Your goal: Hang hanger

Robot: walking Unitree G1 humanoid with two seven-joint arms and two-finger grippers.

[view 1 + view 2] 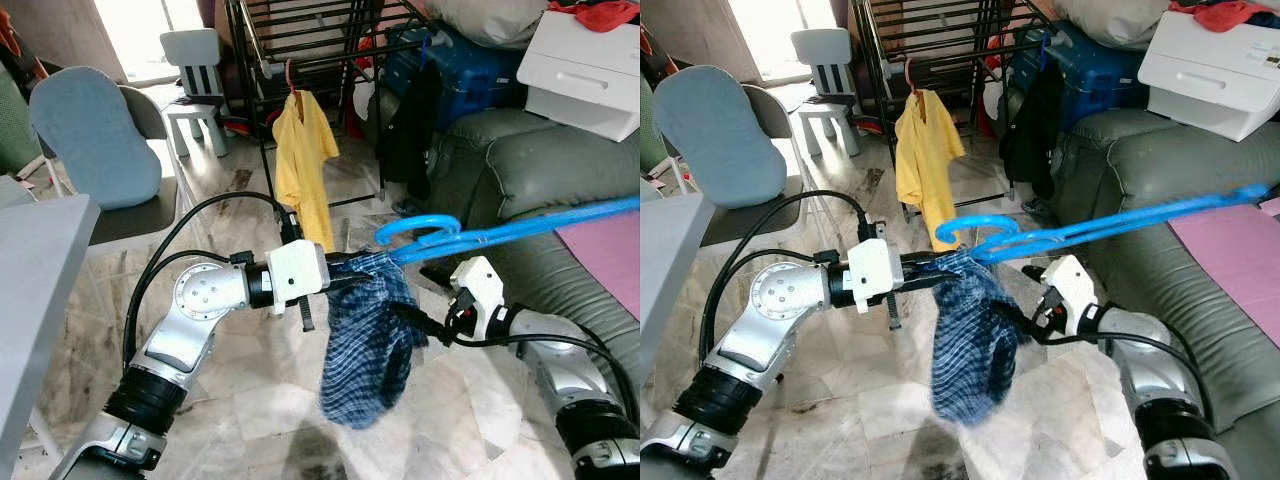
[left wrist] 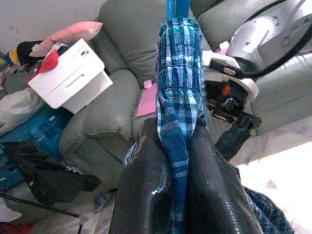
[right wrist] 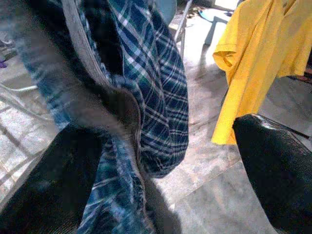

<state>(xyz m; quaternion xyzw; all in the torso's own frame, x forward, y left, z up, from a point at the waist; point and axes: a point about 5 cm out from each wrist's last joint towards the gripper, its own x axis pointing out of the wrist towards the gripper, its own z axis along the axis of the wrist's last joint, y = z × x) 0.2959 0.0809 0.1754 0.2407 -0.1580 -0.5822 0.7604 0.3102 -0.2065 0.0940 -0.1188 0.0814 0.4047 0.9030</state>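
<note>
**Blue hanger with plaid garment held mid-air between both arms**

Scene: grey-green sofa [image 1: 520, 160] on the robot's right, black drying rack [image 1: 300, 60] ahead, marble-tile floor [image 1: 240, 400] below.

Yellow shirt [image 1: 303, 165] hangs from the rack on its own hanger, beyond the grippers and apart from them.

Blue plaid garment [image 1: 365, 340] droops from the blue hanger [image 1: 480, 236], bunched near the hook end. The hanger lies roughly level in the air above the floor, hook toward the rack, long arm reaching out over the sofa.

Left gripper [image 2: 178, 165]: 2 fingers [image 2: 146, 195] pressed together on the bunched plaid cloth at the hanger, cloth pinched between them.

Right gripper [image 3: 161, 161]: fingers [image 3: 273, 165] spread apart; plaid cloth hangs beside 1 finger, the other stands free. It sits just beside the hanging cloth, below the hanger.
</note>
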